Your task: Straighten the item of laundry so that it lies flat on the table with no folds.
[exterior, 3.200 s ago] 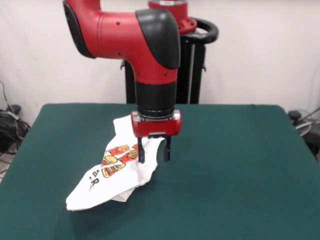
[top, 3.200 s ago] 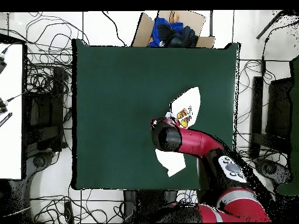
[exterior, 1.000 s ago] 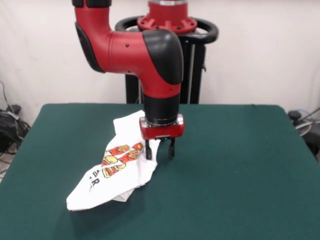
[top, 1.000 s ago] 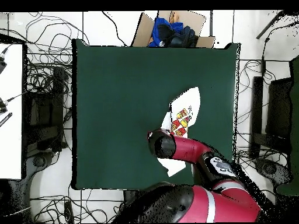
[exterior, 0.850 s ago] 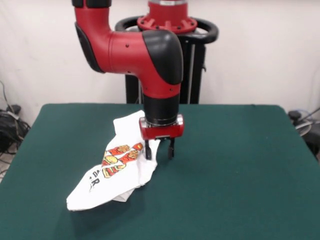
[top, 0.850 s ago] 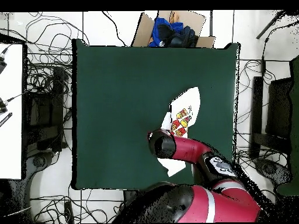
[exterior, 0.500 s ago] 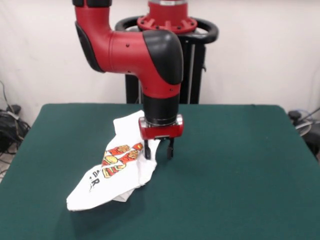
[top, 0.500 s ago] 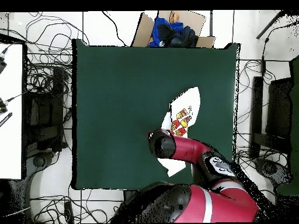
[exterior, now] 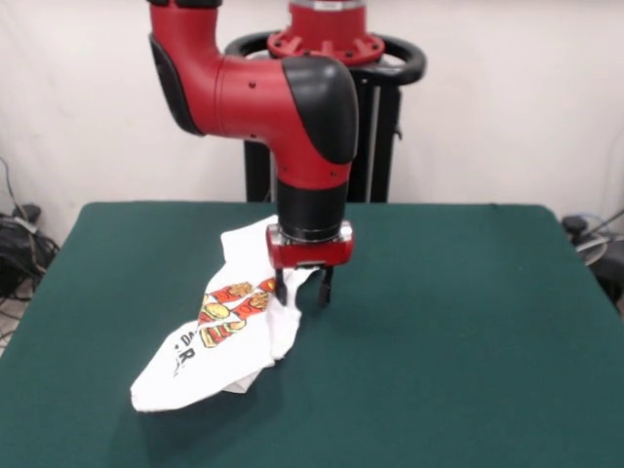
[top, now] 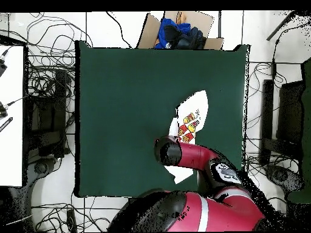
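Under the arm (top: 194,155), part of the shirt (top: 193,115)

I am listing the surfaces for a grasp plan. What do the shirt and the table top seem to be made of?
The shirt looks like thin, soft knit fabric, probably cotton: it creases and bunches in limp folds, white with a matte printed front. The table top looks like dark green felt or a similar cloth cover: even, matte, without any shine.

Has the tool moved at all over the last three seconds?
Yes. In the front view the tool has shifted slightly away from the table's near edge, over the shirt's upper edge.
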`<state>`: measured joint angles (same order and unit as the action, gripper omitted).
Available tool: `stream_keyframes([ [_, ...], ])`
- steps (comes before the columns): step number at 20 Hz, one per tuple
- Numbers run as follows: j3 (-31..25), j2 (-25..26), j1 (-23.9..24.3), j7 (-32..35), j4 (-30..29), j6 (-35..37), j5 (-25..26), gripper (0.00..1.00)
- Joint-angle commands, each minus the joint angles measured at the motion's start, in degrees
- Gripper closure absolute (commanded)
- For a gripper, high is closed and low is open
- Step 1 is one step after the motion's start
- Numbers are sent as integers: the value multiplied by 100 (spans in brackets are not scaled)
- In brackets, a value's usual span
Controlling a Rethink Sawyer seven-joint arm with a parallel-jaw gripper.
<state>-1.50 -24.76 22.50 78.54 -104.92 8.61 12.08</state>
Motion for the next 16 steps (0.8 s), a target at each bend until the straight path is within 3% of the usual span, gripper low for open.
stream_keyframes([
  [1, 211, 98, -93, 572, 448, 623, 103, 0],
  [16, 150, 276, -60, 558, 564, 544, 67, 0],
])
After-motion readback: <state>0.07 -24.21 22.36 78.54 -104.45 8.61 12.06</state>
